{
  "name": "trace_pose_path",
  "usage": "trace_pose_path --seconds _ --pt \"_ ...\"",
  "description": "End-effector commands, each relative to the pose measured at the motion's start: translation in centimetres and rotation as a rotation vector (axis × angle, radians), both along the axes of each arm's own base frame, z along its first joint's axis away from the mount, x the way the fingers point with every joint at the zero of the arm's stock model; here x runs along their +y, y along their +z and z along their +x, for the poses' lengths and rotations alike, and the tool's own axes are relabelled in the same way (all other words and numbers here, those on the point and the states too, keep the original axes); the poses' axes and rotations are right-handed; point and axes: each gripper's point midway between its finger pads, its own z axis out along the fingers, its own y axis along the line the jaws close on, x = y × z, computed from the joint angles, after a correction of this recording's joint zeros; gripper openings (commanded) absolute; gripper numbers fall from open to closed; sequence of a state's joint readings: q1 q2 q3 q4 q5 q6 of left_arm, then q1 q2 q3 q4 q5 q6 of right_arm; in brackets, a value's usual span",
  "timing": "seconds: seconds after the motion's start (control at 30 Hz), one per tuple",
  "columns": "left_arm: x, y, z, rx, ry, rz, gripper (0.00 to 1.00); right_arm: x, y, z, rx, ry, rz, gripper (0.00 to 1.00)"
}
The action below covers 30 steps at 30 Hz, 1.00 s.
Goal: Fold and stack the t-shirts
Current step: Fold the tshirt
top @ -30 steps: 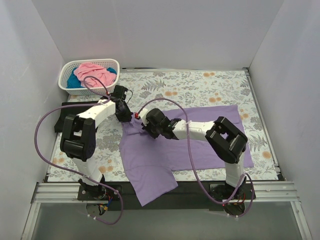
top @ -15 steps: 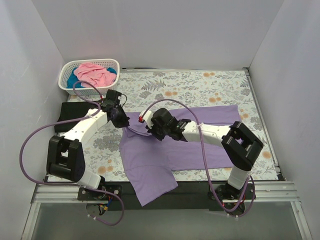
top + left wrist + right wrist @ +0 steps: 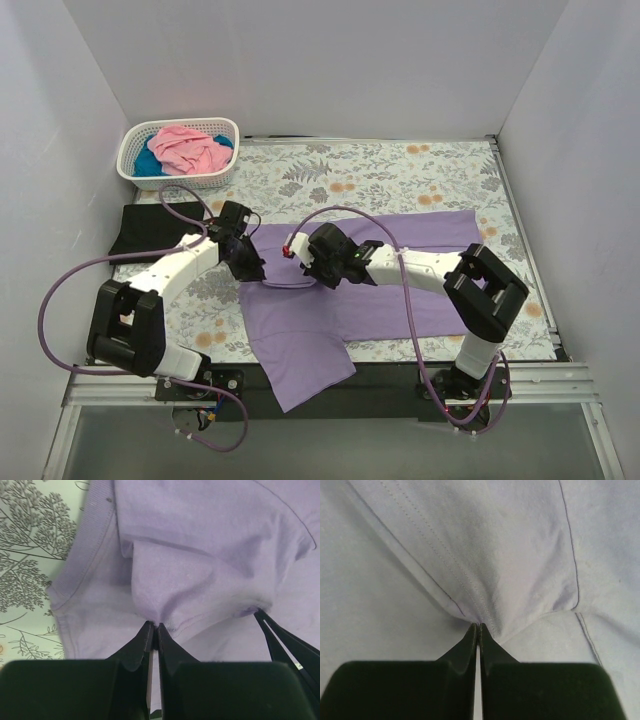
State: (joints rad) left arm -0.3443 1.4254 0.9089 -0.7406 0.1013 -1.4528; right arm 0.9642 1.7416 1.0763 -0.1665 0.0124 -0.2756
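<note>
From above, both sets of fingertips are hidden under the wrists. Close up, the left gripper (image 3: 154, 626) and right gripper (image 3: 477, 626) are each clenched on a bunched fold of the lavender t-shirt (image 3: 400, 290), which spreads ahead of both jaws. Left of the left jaws lies the black t-shirt (image 3: 150, 228). The pink t-shirt (image 3: 190, 148) sits beyond in the basket (image 3: 135, 172). A floral cloth (image 3: 400, 170) covers the table between white walls (image 3: 350, 60).

One camera faced down from overhead; two sat close behind the left end effector (image 3: 154, 626) and right end effector (image 3: 478, 626), all sharing the lavender t-shirt (image 3: 300, 350).
</note>
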Motion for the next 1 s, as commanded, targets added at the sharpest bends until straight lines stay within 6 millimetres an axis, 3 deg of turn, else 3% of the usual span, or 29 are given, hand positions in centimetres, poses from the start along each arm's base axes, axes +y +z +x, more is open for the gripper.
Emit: trace_pose_path --seconds 0.0,0.27,0.4,0.67,0.8,0.97 --pt "-1.0 0.9 -1.5 0.008 -0.021 -0.048 0.0 -0.4 2.3 0.7 -0.052 0.005 -0.002 0.01" --pt "-1.6 -0.5 -4.4 0.08 -0.032 -0.067 0.0 -1.0 2.1 0.7 -0.045 0.005 -0.035 0.01" --pt "-1.7 -1.0 -5.0 0.093 -0.033 -0.069 0.0 -1.1 2.1 0.8 -0.05 0.013 -0.047 0.01" --pt "-2.0 -2.2 -5.8 0.126 -0.05 -0.064 0.0 -1.6 0.1 0.1 0.01 0.037 -0.116 0.01" --pt "-1.9 -2.5 -6.1 0.13 -0.046 -0.055 0.11 -1.0 0.4 -0.6 0.054 0.065 -0.096 0.24" --pt "-1.7 -1.0 -5.0 0.07 -0.007 -0.048 0.22 -1.1 1.5 -0.4 0.039 0.055 -0.091 0.37"
